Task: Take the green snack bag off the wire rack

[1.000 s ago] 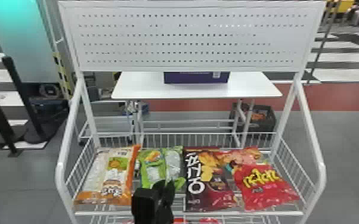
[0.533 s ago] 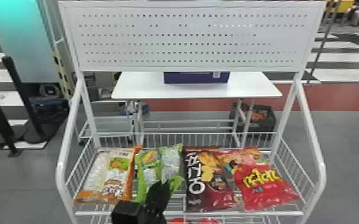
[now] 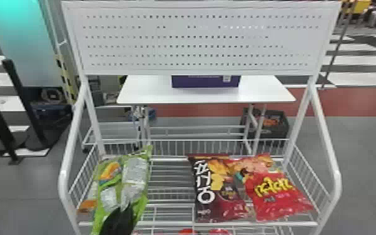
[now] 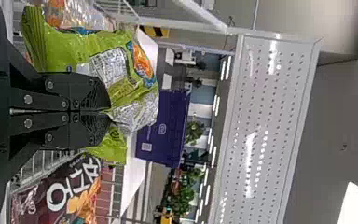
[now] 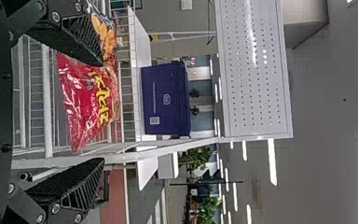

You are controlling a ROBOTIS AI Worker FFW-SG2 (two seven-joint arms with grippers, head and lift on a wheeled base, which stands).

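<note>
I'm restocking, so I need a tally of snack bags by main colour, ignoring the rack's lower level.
Green snack bag, in the left pincer: 1
Orange bag, partly hidden: 1
Dark bag: 1
Red bag: 1
Total: 4
</note>
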